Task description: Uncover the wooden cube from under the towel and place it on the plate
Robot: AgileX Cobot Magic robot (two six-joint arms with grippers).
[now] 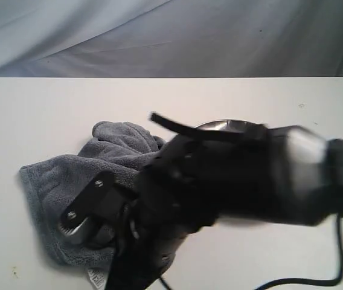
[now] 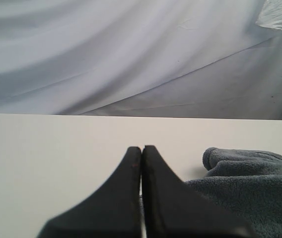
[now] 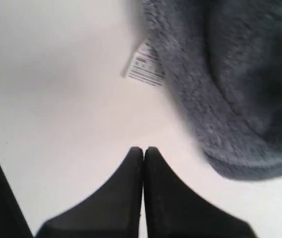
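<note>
Exterior view, towel: the towel [image 1: 63, 181] lies bunched on the left half of the tabletop [image 1: 26, 109] and reaches toward the near edge.
Exterior view, plate: only a sliver of the plate [image 1: 223, 125] shows about mid-tabletop, behind the blurred right arm [image 1: 238, 181].
Exterior view, wooden cube: the wooden cube is not visible; presumably it lies under the towel.
Left wrist view, left claw: the left claw [image 2: 141, 151] is pressed fully together and holds nothing, with the towel's edge just beside it.
Right wrist view, right claw: the right claw [image 3: 143, 151] is closed tight on nothing, over bare tabletop near the towel's hem.
Right wrist view, doing the step well: spread the right claw first, pinch the hem low, then peel the cloth up and away from the plate so the cube isn't dragged along.
Right wrist view, writing: the white label [image 3: 146, 67] carries fine printed lines too blurred to read; no brand is legible.
</note>
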